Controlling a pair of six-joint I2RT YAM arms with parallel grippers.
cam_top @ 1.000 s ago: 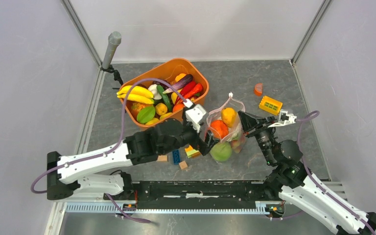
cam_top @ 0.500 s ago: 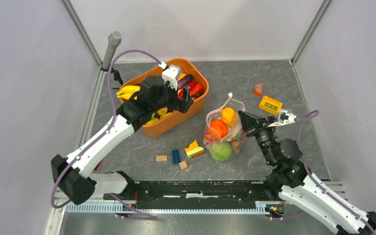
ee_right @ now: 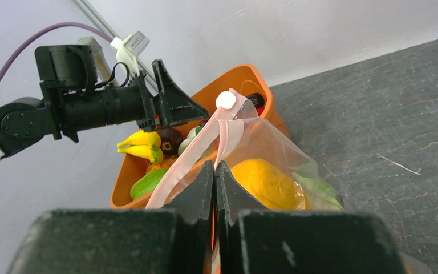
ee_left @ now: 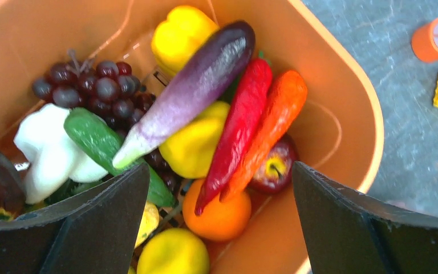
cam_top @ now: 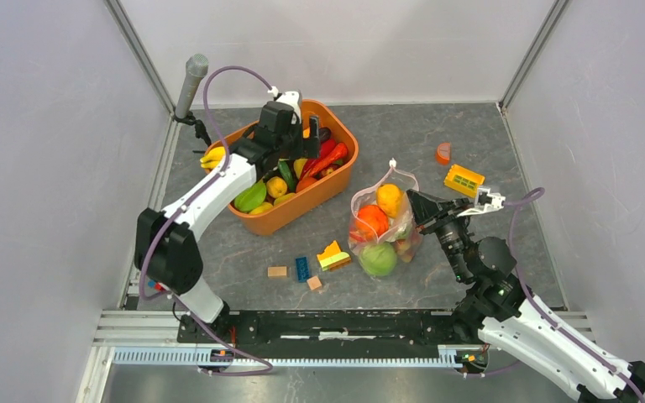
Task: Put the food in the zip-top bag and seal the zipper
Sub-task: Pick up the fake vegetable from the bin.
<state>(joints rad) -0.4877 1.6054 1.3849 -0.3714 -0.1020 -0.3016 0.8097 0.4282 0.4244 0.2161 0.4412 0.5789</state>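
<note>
The right gripper [ee_right: 214,165] has its fingers pressed together on the zipper [ee_right: 197,145], the pale pink strip at the mouth of the zip-top bag [ee_right: 265,134]. Judging by how the pouch stands, the pinch is there to hold one lip up so the mouth gapes toward the orange tub [cam_top: 302,203] instead of slumping flat. The white slider tab [ee_right: 226,100] sits at the far, raised end of the strip, so the mouth appears unsealed. The bag stands just right of the tub, apart from it. It already holds an orange fruit [cam_top: 391,200], a red-orange tomato-like piece [cam_top: 373,221] and a round green one [cam_top: 378,260] at the bottom.

The left gripper [ee_left: 219,171] hangs over the tub with its fingers spread wide and nothing between them, pointing down at the heap. Beneath the gap a red chilli [ee_left: 240,123] and an orange pepper [ee_left: 278,111] lie side by side, with a purple aubergine [ee_left: 189,90] resting across yellow pieces just beside them. The wide spread suits a pick from a crowded pile — probably something by the grapes, left of the long peppers — though pieces touching it may get dragged along. Much food lies in the tub, so sealing looks some way off.
</note>
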